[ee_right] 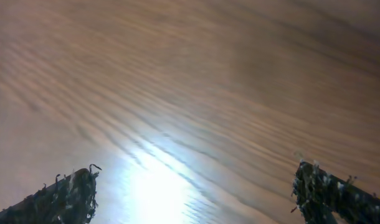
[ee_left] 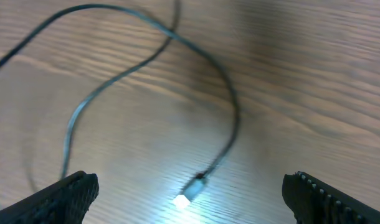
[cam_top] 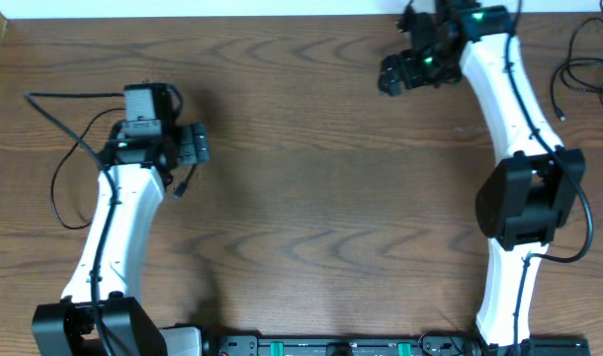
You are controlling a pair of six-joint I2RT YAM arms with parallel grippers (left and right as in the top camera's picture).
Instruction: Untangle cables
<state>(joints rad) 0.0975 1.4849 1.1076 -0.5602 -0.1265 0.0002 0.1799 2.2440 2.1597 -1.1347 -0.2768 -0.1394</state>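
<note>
Cables, then: one dark cord loops across the wood, its plug lying between the left gripper's wide-spread fingers, ungrasped; right gripper gapes over the table, holding nothing; other cords bunch at the far right edge.

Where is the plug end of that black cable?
The plug lies on the left side of the table, just below the open left hand, low in the left wrist view.
</note>
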